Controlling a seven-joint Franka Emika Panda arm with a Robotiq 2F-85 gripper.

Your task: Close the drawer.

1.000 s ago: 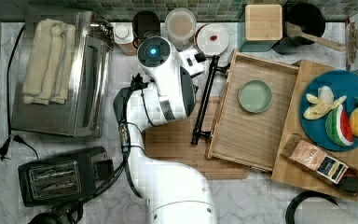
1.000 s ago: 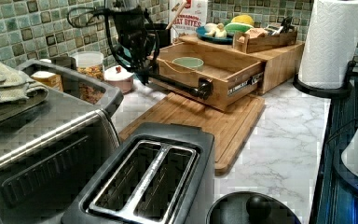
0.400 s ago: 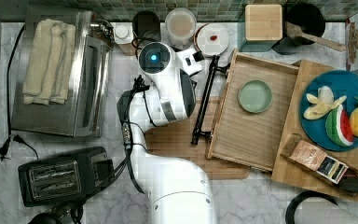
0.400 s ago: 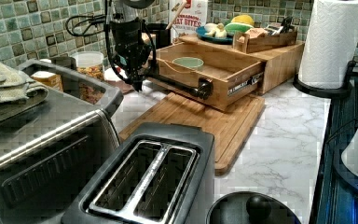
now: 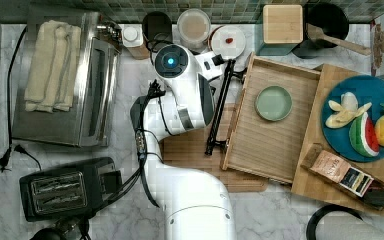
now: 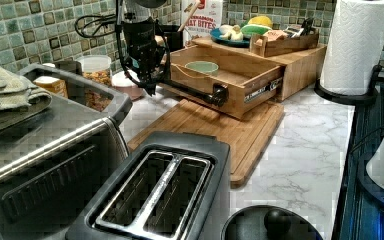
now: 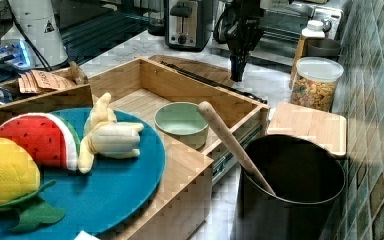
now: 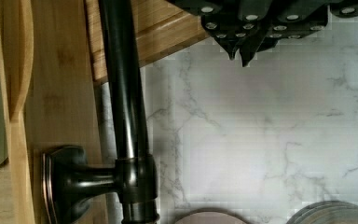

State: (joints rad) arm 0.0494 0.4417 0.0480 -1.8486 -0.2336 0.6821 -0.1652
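The drawer (image 5: 265, 145) is a light-wood tray standing pulled out toward the top view's left, with a green bowl (image 5: 273, 103) inside it. Its black bar handle (image 5: 219, 105) runs along the edge facing my arm. My gripper (image 6: 150, 89) hangs well above the marble beside the far end of the handle (image 6: 190, 91), near the tiled wall. In the wrist view the gripper (image 8: 239, 55) is shut with nothing between the fingertips. It sits a short gap away from the handle (image 8: 126, 93), not touching it. In the right view the gripper (image 7: 237, 75) points down beyond the drawer's corner (image 7: 190, 85).
A flat cutting board (image 5: 190, 150) lies under the handle. Jars (image 5: 193, 25) line the back wall close to my wrist. A toaster oven (image 5: 65, 80) and a toaster (image 5: 62, 187) stand on the top view's left. A thick board carries a blue plate (image 5: 362, 85) of fruit.
My gripper has come down a little beside the handle's far end. The drawer has not moved.
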